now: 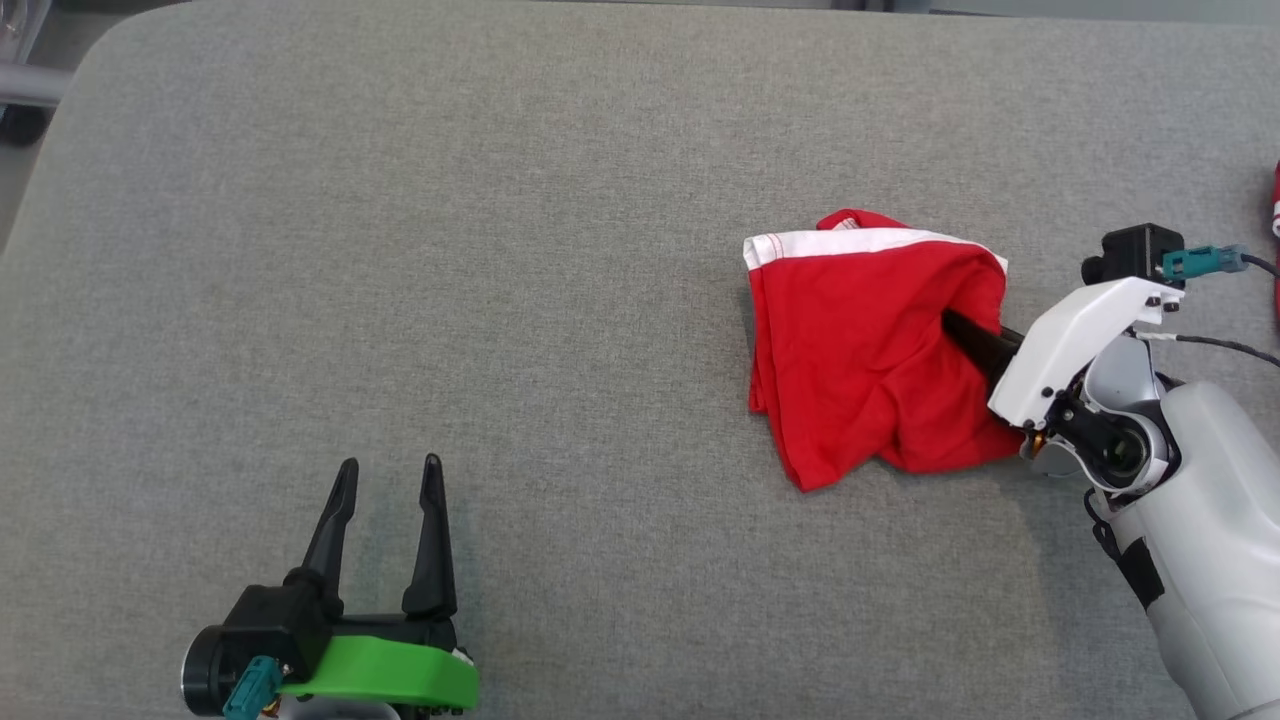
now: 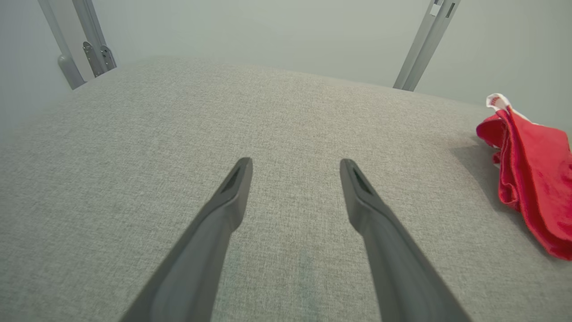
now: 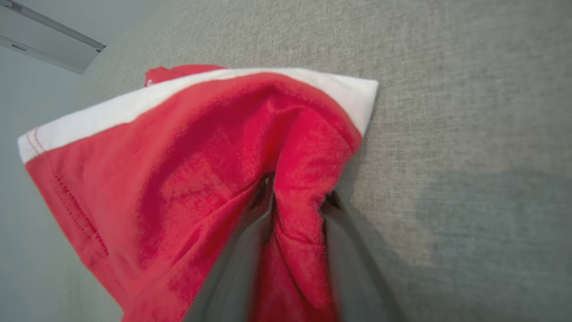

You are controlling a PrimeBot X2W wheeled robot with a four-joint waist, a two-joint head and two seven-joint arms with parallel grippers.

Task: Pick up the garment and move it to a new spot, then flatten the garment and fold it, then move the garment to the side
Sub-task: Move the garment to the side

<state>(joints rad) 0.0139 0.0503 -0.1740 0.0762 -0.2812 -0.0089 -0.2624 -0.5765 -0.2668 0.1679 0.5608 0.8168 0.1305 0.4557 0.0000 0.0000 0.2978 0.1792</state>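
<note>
Head view: red garment [image 1: 860,350] bunched on the grey table [image 1: 500,250], right of centre; right gripper [image 1: 975,338] buried in its folds; left gripper [image 1: 390,462] spread, well apart. Left wrist view: fingers [image 2: 214,223] splayed over bare table — garment at the right edge. Right wrist view: fingers [image 3: 357,268] pinch a red fold.

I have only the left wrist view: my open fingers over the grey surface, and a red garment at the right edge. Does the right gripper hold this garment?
Observer: Yes. In the right wrist view, the right gripper is shut on a fold of the garment.
Operator: Is the garment flat?
Observer: No. The head view shows it bunched, with a white band along its far edge.
Operator: Is anything else there?
Observer: At the head view's right edge, another red thing shows, too little of it to identify.
</note>
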